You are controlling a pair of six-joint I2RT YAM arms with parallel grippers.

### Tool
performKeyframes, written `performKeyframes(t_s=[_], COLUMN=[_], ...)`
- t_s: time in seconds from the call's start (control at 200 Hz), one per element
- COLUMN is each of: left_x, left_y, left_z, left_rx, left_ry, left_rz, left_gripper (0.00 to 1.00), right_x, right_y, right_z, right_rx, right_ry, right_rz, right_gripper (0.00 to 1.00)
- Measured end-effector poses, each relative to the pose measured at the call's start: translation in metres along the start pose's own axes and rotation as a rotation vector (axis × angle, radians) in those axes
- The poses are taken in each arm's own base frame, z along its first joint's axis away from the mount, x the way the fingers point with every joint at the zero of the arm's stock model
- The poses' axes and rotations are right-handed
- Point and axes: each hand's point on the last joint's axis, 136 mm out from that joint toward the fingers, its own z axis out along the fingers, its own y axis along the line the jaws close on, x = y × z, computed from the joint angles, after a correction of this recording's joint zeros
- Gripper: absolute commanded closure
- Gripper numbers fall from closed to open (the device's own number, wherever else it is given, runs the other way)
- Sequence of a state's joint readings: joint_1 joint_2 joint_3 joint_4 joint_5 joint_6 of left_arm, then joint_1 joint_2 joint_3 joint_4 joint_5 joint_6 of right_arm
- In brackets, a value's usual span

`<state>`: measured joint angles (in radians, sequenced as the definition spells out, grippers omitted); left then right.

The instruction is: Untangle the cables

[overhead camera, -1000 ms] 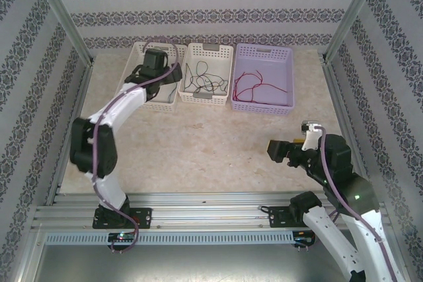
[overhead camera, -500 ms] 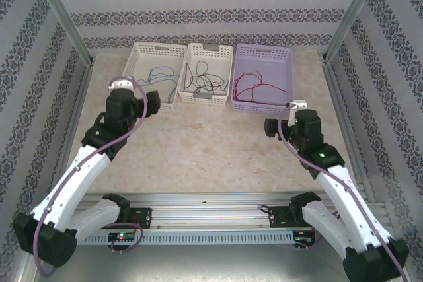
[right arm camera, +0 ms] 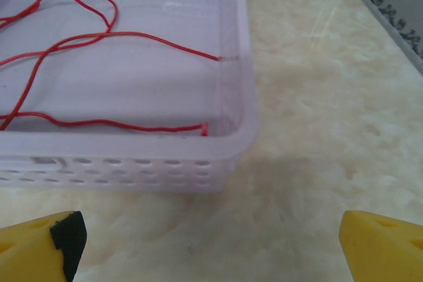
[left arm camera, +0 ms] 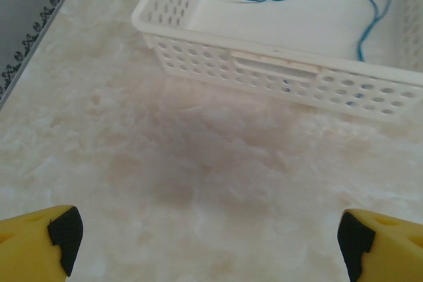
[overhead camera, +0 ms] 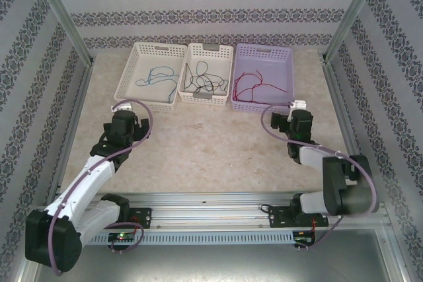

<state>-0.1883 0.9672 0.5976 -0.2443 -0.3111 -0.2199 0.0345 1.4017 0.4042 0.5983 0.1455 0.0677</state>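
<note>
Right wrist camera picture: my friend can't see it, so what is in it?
A lilac basket with thin red cable lying loose inside sits at the upper left on a pale marbled table. The right pincer is open and holds nothing, its yellow fingertips at the bottom corners.

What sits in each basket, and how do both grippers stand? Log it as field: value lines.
left basket: white, holds the blue cable
middle basket: white, holds the black cable
right basket: lilac, holds the red cable
cables mixed: no, one colour per basket
left gripper: open, empty, over the table in front of the left basket
right gripper: open, empty, at the right basket's near right corner
</note>
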Motion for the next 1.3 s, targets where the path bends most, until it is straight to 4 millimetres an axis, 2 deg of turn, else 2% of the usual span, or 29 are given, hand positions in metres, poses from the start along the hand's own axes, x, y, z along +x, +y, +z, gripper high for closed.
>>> performKeyframes(t_s=[0.07,0.145,0.255,0.47,0.654,0.979,1.299], left_x=[0.000,-0.002,-0.001,0.035,0.029,0.004,-0.001], left_y=[0.005,0.007,0.007,0.004,-0.005,-0.004,-0.006], left_z=[0.008,0.017,0.036,0.089,0.114,0.113,0.112], left_rx=[-0.015,-0.024,-0.031,-0.056,-0.004,0.034,0.045], left_ry=[-0.004,-0.026,-0.085,-0.089,-0.157,-0.260,-0.282], left_rz=[-0.018,-0.029,-0.015,0.053,0.056,0.017,0.014], left_gripper=[0.00,0.00,0.00,0.00,0.00,0.00,0.00], right_x=[-0.002,0.008,-0.004,-0.014,-0.017,-0.017,-0.017], right_y=[0.003,0.005,0.004,-0.004,-0.006,-0.007,-0.007], right_z=[0.010,0.014,0.013,0.010,0.009,0.009,0.009], right_rx=[-0.014,-0.022,-0.026,0.021,0.040,0.048,0.048], right_ry=[-0.051,-0.030,-0.087,-0.139,-0.153,-0.153,-0.153], right_rz=[-0.002,-0.011,-0.001,0.009,0.011,0.010,0.010], right_gripper=[0.02,0.02,0.02,0.02,0.02,0.02,0.02])
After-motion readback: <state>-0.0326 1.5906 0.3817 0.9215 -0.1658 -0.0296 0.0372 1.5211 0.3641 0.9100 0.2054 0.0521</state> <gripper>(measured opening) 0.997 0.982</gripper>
